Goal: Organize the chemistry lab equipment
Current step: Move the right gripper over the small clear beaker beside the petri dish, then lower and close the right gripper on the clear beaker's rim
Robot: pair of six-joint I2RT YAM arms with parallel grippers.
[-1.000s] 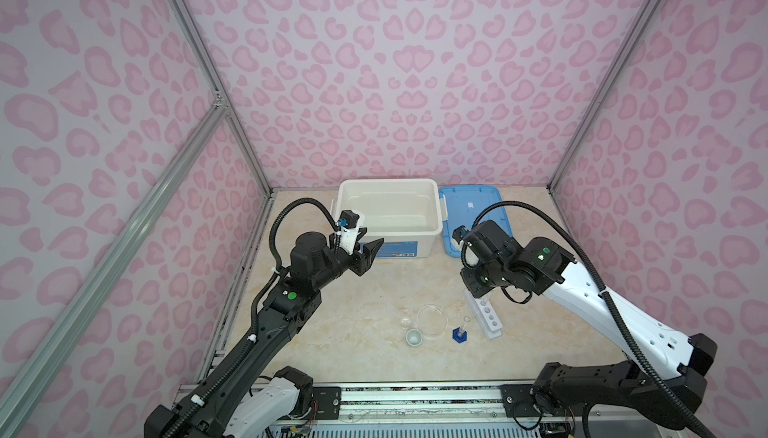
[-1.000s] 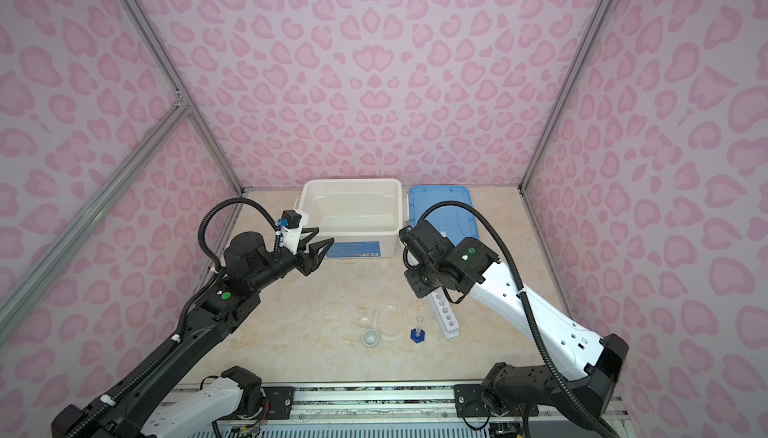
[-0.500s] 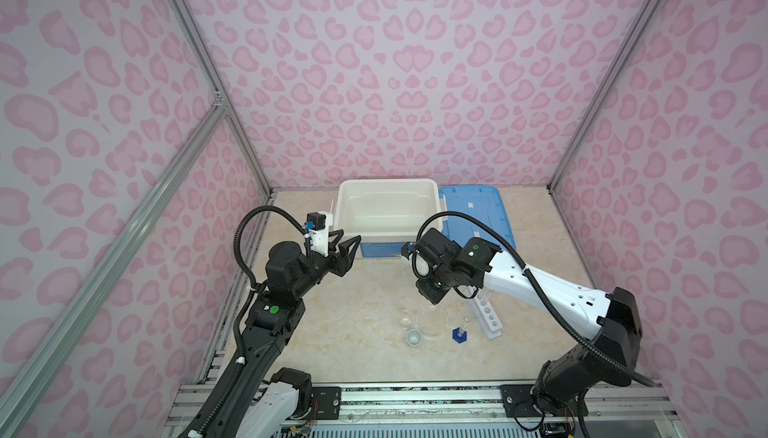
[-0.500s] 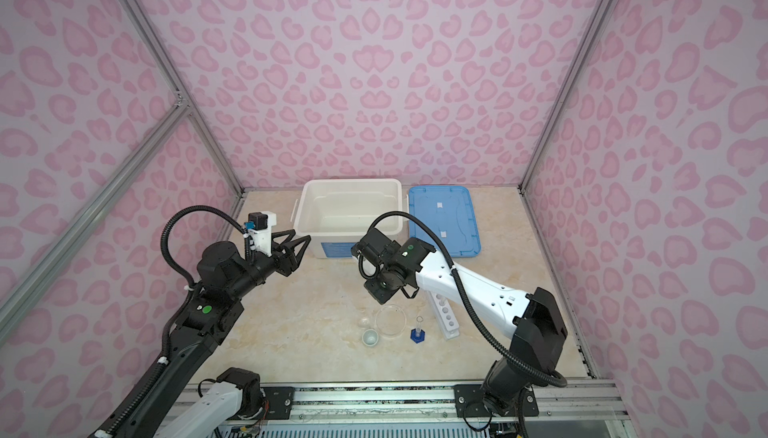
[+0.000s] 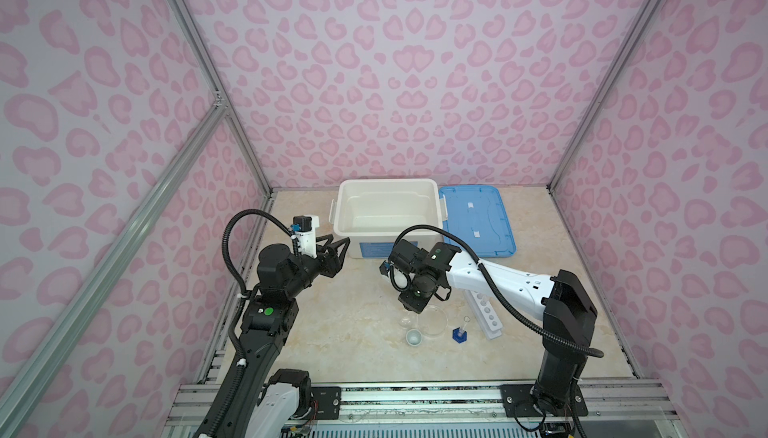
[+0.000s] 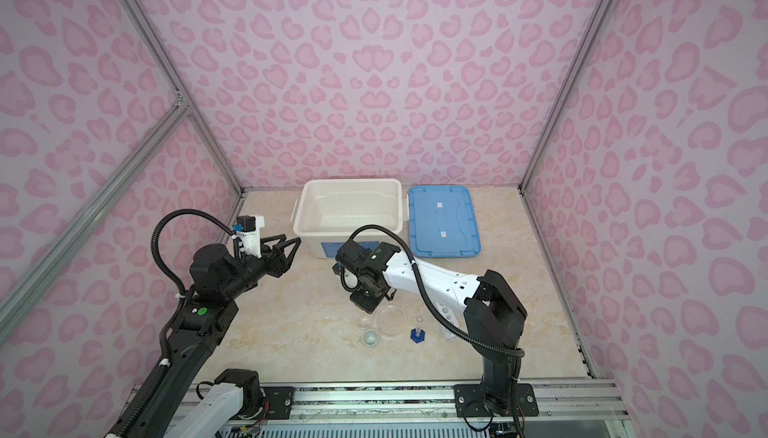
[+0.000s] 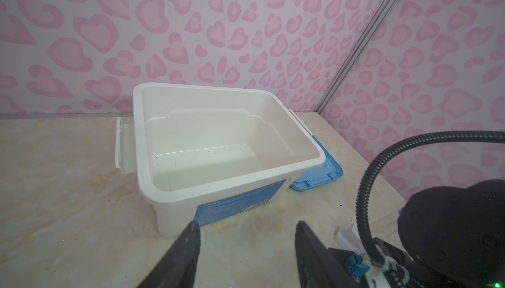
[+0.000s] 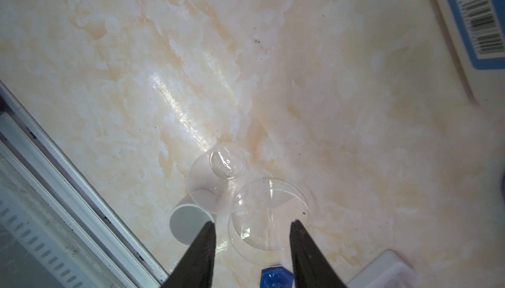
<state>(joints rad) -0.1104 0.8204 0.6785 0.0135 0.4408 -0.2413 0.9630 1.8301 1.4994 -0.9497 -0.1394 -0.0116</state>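
The counter carries one white bin and one blue lid by its back edge. Near its front edge are one clear round dish, one tiny white cup, one small clear cup, one blue-based cylinder and one white rack, partly hidden.

Walls are pale lilac covered in pink heart-ish blotches. Table is cream marble with tan veining. Far side: white bin with a blue label, blue lid to its right. Near side: clear dish, white cup, blue-based clear cylinder, white rack.
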